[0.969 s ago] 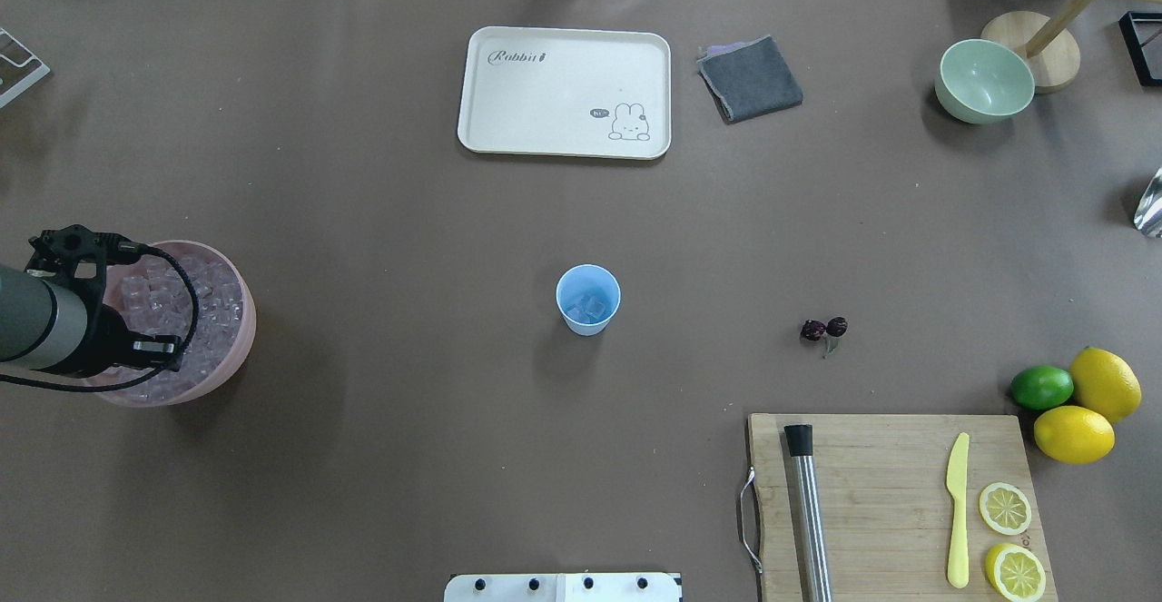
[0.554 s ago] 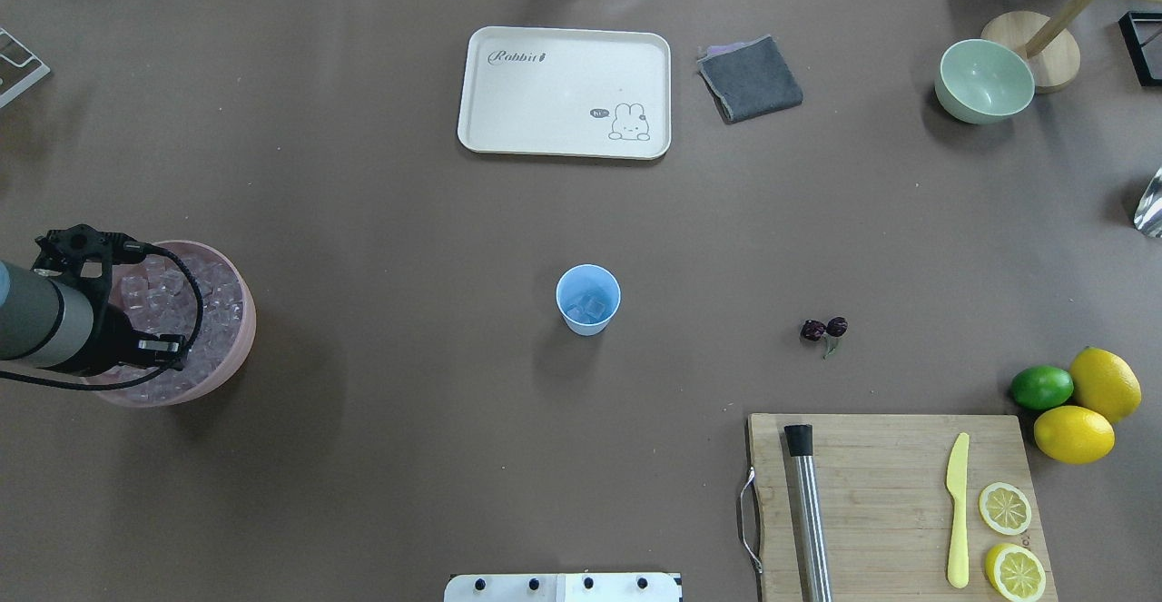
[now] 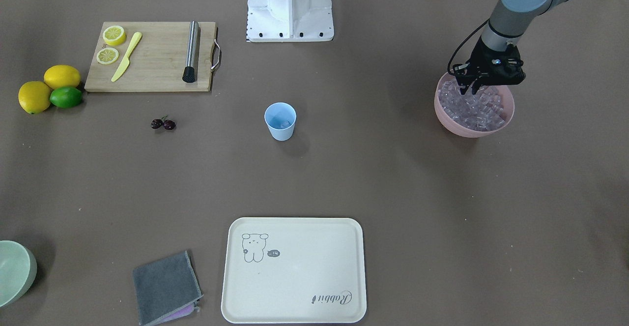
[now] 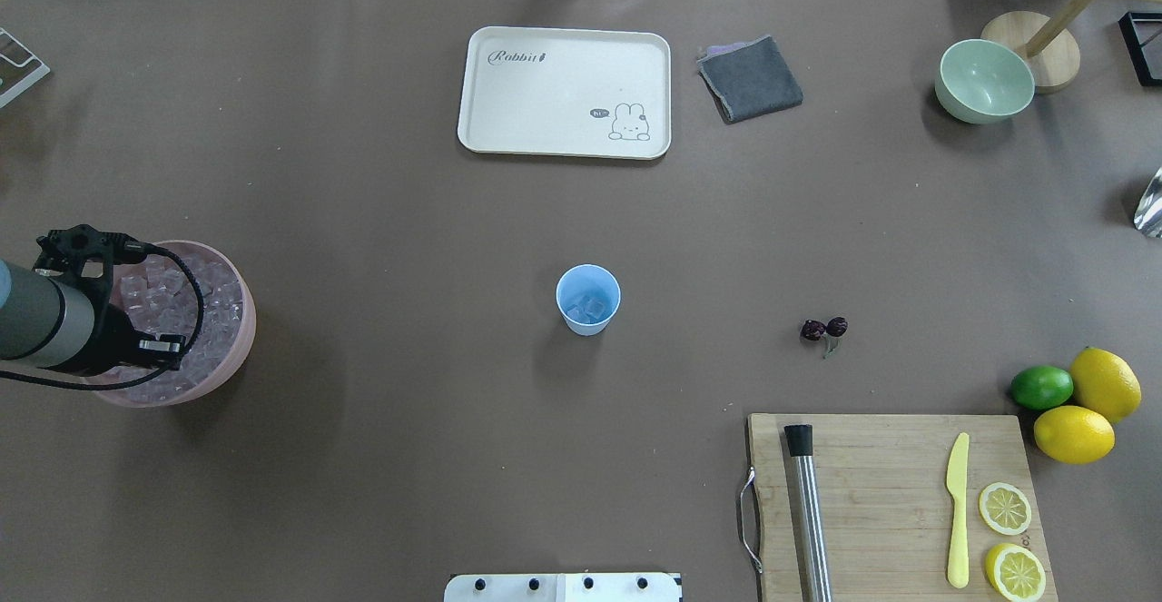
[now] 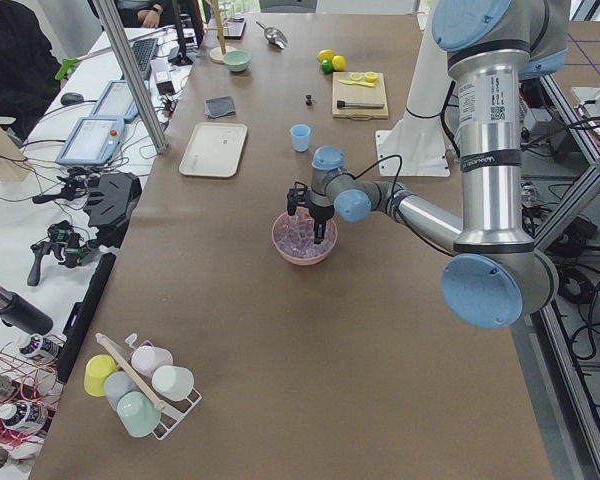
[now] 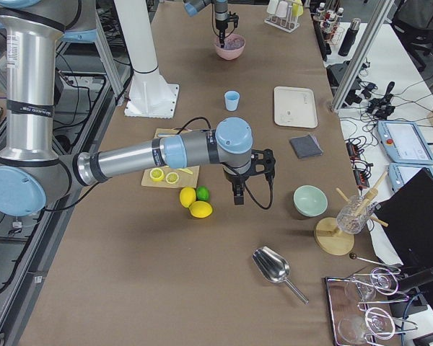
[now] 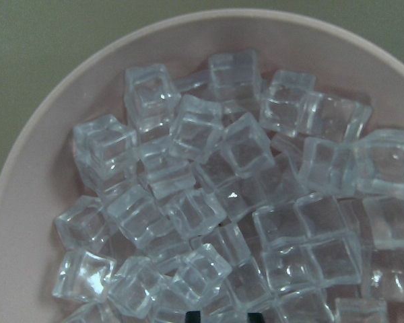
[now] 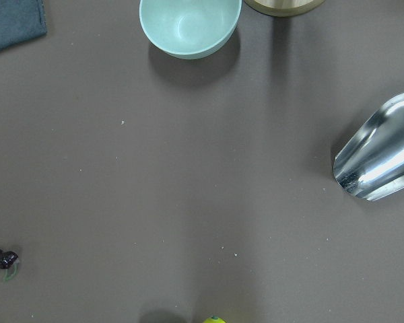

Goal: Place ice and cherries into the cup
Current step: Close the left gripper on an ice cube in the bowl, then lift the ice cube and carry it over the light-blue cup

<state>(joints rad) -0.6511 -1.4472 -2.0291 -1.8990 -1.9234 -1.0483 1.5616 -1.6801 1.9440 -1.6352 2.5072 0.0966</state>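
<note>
Brown paper covers the long table (image 4: 363,175), matte and a little creased, with cables and screens along its far side. Over the past second the left arm has dipped slightly while its gripper closed partway. Nothing else on the table has shifted.

The left gripper (image 3: 470,90) points straight down into the pink bowl (image 3: 449,119), a smooth, round, thick-rimmed plastic dish. Right under it the ice (image 7: 209,168) is heaped in glassy, soft-edged cubes that catch the light. From the wrist camera only two dark fingertips (image 7: 192,315) peek in, set a narrow gap apart with ice between them. Whether they pinch a cube I cannot tell.

Well away from that gripper, toward the middle of the table, stands the cup (image 3: 281,132), a tapered pale blue tumbler, upright, with a few cubes lying in its bottom. Further off again, beyond the cup, lie the cherries (image 4: 824,329), two tiny dark glossy balls touching, with thin green stems.

The right gripper (image 6: 238,200) hangs over bare paper near the whole lemons (image 6: 195,203) and the lime (image 6: 202,192). It stands wide open. Below its camera the cherries sit at one corner, a pale green bowl (image 8: 188,27) and a shiny metal scoop (image 8: 380,151) toward the other edges.
</note>
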